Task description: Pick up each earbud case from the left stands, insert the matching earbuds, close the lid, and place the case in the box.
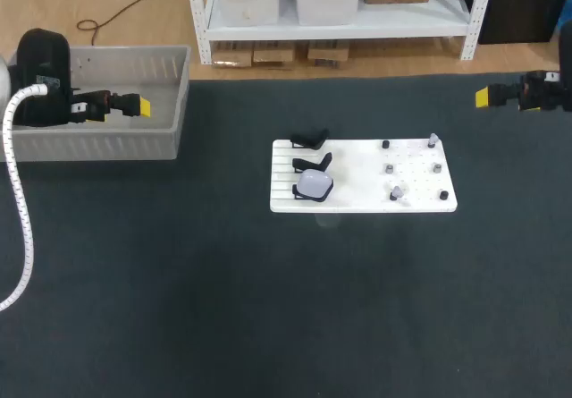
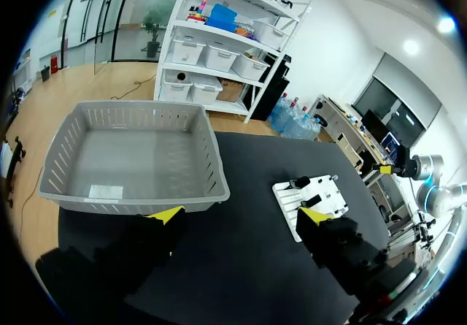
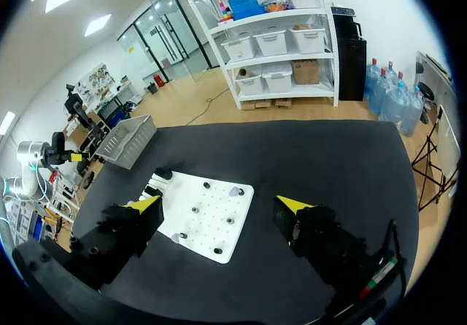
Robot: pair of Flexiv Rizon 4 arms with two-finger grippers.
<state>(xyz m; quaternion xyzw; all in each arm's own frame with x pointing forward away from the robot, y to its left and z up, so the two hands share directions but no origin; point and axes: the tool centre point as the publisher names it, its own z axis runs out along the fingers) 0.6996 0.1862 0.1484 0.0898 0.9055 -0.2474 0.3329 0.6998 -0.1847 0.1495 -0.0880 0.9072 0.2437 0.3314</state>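
Note:
A white board point(image 1: 357, 182) lies mid-table. Black stands point(image 1: 311, 137) line its left side, and the nearest one carries a pale earbud case point(image 1: 314, 183). Small earbuds point(image 1: 396, 192) sit on pegs across the board's right half. My left gripper point(image 1: 143, 106) hangs open over the grey box point(image 1: 181, 103) at the far left, with nothing between its fingers. In the left wrist view that gripper point(image 2: 241, 215) looks onto the box point(image 2: 213, 157) and the board point(image 2: 315, 193). My right gripper point(image 1: 483, 97) is open and empty off the board's far right; in its own view the right gripper point(image 3: 219, 207) has the board point(image 3: 211, 223) ahead.
The dark table mat point(image 1: 268, 309) stretches wide around the board. The box stands at the table's back left corner. The box interior point(image 2: 131, 146) holds only a small label.

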